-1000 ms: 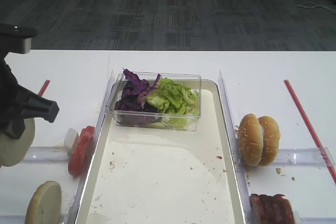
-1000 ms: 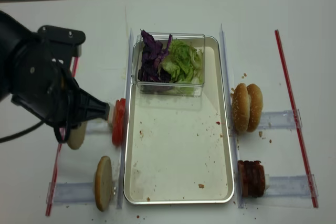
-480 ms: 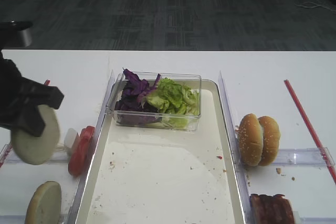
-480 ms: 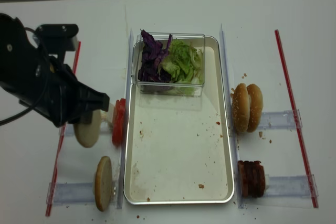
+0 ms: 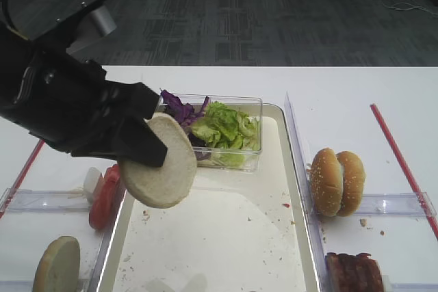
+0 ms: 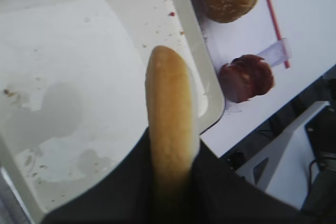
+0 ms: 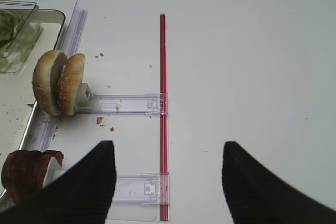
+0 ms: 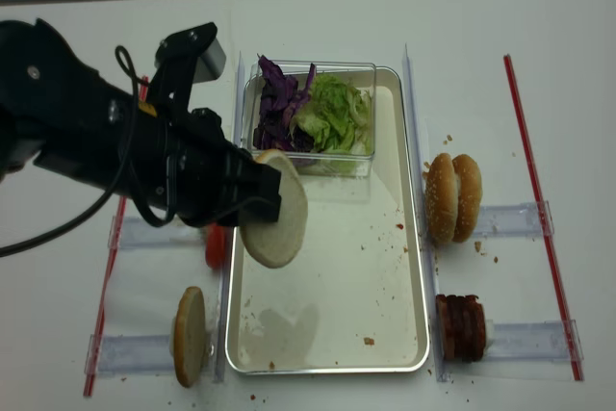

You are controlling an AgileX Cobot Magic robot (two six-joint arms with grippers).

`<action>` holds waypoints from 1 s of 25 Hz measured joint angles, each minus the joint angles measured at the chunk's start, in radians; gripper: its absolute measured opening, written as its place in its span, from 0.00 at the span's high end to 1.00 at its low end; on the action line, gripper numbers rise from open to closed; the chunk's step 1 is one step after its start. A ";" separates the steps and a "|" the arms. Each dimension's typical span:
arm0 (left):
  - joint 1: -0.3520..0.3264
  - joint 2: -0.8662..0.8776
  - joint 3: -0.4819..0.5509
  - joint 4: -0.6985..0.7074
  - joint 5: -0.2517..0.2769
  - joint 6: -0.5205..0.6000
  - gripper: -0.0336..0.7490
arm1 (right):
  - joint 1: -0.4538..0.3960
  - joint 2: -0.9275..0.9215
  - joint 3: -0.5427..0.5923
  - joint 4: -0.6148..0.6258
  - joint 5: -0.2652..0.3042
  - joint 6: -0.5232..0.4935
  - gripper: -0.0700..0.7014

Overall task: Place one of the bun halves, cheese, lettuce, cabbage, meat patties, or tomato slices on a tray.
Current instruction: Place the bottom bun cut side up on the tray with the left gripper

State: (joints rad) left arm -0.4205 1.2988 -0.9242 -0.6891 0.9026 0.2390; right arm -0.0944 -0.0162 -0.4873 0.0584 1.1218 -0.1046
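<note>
the left claw (image 8: pixel 258 207) is clamped on a bun half (image 8: pixel 274 221), now carried from beside the tomato slices (image 5: pixel 104 196) to above the tray (image 8: pixel 332 324).

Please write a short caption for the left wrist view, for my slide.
Left tool holding a bun half on edge above the cream tray.
</note>
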 joint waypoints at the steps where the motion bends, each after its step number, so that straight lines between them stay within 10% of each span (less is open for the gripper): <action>1: 0.000 0.000 0.000 -0.040 -0.002 0.026 0.82 | 0.000 0.000 0.000 0.000 0.000 0.000 0.28; 25: 0.000 0.251 0.002 -0.339 -0.039 0.318 0.82 | 0.000 0.000 0.000 0.000 0.000 0.000 0.28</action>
State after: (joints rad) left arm -0.4205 1.5501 -0.9220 -1.0284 0.8637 0.5573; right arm -0.0944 -0.0162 -0.4873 0.0584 1.1218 -0.1046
